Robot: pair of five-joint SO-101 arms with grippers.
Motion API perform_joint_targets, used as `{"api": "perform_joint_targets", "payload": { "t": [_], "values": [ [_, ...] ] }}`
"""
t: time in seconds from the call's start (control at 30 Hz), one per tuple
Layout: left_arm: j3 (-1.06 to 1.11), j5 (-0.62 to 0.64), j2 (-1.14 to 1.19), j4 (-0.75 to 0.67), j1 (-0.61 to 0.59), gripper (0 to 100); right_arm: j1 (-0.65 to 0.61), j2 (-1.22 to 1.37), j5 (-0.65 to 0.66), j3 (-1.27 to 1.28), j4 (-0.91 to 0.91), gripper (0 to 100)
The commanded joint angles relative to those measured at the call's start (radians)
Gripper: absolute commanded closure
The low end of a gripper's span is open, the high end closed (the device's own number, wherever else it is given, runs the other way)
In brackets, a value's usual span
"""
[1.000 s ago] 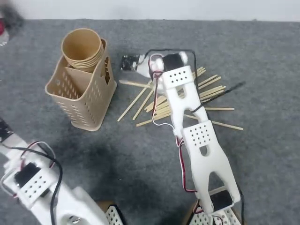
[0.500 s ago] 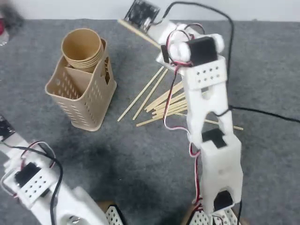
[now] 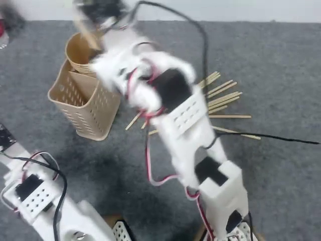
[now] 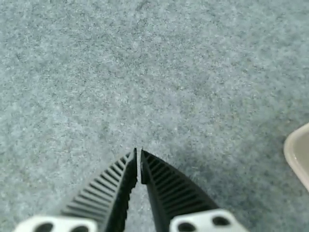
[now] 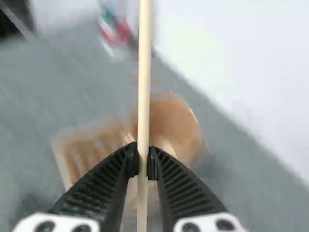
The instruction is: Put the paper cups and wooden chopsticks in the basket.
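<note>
My right gripper (image 5: 143, 162) is shut on a single wooden chopstick (image 5: 144, 72), which crosses its jaws. It hangs above the beige slotted basket (image 5: 82, 150) and the stack of paper cups (image 5: 169, 121) standing in it. From above, the right arm (image 3: 170, 100) stretches over the basket (image 3: 85, 108), with the held chopstick (image 3: 86, 32) by the cups (image 3: 80, 50). Several chopsticks (image 3: 223, 98) lie scattered on the grey carpet to the right. My left gripper (image 4: 139, 157) is shut with nothing in it, low over bare carpet.
The left arm (image 3: 35, 196) sits at the front left corner. A beige edge (image 4: 299, 154) shows to one side of the left gripper. A black cable (image 3: 281, 139) trails across the carpet to the right of the right arm.
The right arm lifted one chopstick off the pile and swung left, from above the pile to above the basket. The left arm has kept still.
</note>
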Motion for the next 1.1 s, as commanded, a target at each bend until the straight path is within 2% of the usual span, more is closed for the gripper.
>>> {"api": "perform_joint_targets", "payload": {
  "t": [0.0, 0.1, 0.3, 0.53, 0.63, 0.87, 1.07],
  "values": [
    [-0.004, -0.009, -0.017, -0.018, 0.008, 99, -0.105, 0.004, -0.015, -0.003, -0.243, 99.1],
    [-0.004, -0.011, -0.017, -0.018, 0.008, 99, -0.157, 0.056, -0.011, -0.008, -0.329, 99.1],
    [-0.004, -0.012, -0.017, -0.018, 0.008, 99, -0.205, 0.131, -0.017, -0.009, -0.266, 99.1],
    [-0.004, -0.012, -0.017, -0.018, 0.008, 99, -0.197, 0.199, -0.006, -0.011, -0.315, 99.2],
    [-0.004, -0.012, -0.017, -0.018, 0.008, 99, -0.193, 0.229, 0.048, -0.011, -0.343, 99.2],
    [0.001, -0.043, -0.017, -0.018, 0.009, 99, -0.166, 0.275, 0.078, -0.015, -0.369, 99.2],
    [0.002, -0.043, -0.017, -0.018, 0.023, 99, -0.162, 0.249, 0.115, -0.147, -0.375, 99.2]
  ]
}}
